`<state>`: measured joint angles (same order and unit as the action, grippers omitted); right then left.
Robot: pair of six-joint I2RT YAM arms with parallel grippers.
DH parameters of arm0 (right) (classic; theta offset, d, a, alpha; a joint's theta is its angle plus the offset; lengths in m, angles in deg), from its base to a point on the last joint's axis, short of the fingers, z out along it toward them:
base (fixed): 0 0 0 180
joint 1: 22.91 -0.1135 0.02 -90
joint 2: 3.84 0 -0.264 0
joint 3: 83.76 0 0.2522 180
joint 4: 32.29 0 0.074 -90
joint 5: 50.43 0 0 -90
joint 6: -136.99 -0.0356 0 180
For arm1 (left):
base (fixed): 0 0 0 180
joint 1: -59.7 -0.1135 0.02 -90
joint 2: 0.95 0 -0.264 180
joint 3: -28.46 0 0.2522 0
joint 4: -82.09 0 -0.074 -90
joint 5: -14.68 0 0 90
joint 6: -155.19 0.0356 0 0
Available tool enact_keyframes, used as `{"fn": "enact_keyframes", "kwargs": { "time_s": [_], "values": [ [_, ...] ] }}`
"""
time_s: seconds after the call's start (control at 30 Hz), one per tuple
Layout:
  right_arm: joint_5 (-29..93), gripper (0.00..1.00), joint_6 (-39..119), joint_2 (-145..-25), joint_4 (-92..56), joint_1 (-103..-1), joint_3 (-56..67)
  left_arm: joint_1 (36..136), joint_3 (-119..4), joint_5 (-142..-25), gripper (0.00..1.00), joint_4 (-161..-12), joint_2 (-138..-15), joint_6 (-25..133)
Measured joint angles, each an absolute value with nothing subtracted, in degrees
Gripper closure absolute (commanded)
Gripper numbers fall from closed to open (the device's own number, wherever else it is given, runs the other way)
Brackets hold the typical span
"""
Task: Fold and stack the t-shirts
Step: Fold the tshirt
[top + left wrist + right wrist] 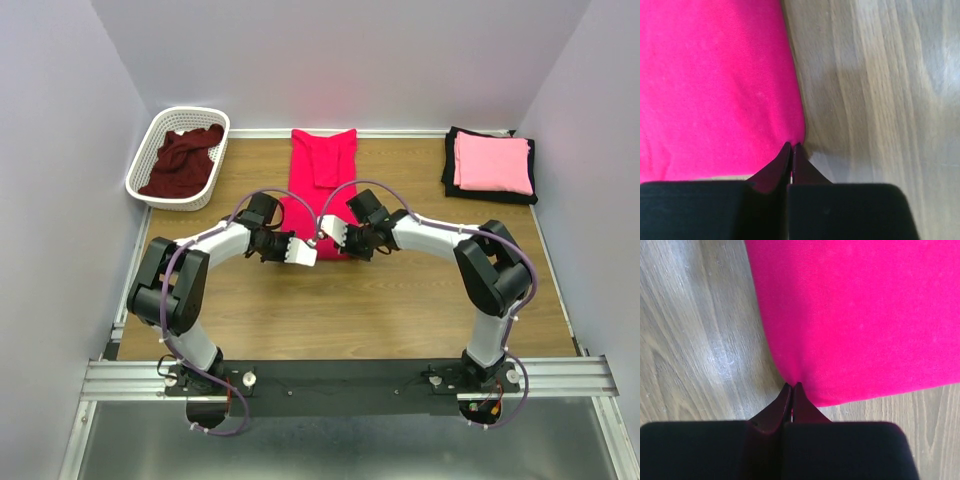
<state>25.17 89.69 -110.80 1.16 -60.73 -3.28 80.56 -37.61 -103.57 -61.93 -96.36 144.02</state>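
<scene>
The crimson-red t-shirt [322,170] lies as a long narrow strip down the middle of the table, a sleeve part folded on top at the far end. My left gripper [300,250] is shut on its near left corner; the wrist view shows the jaws [791,146] pinched on the fabric edge [715,85]. My right gripper [335,235] is shut on the near right corner [791,386], with the red cloth [865,315] spreading away from it. A folded light pink t-shirt [492,162] rests on the folded black one [449,172] at the back right. The dark maroon t-shirt [185,165] lies crumpled in the basket.
The white lattice basket [170,200] stands at the back left corner. Pale walls close in the table on three sides. Bare wood [350,310] lies between the shirt's near edge and the arm bases.
</scene>
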Motion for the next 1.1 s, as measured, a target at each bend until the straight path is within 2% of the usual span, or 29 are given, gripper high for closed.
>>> {"fn": "enact_keyframes", "kwargs": {
  "time_s": [0.3, 0.53, 0.77, 1.0, 1.1],
  "values": [
    [24.6, 0.99, 86.0, -110.2, 5.3, -55.9, 2.4, 79.0, -49.5, -107.2, 1.0, -53.8, -95.1, 141.1],
    [23.5, 0.99, 86.6, -103.8, 12.0, -54.1, 9.4, 79.0, -57.2, -109.3, 1.0, -47.9, -91.4, 139.2],
    [19.3, 1.0, 88.5, -96.1, 25.4, -54.3, 11.6, 82.7, -56.6, -111.0, 1.0, -37.5, -83.2, 139.9],
    [14.0, 0.99, 88.9, -84.0, 37.3, -58.7, 8.2, 90.4, -51.6, -114.8, 1.0, -27.1, -68.4, 140.3],
    [13.3, 1.0, 88.6, -82.5, 39.9, -59.2, 8.6, 91.3, -51.7, -115.7, 1.0, -24.6, -67.5, 139.1]
  ]
}}
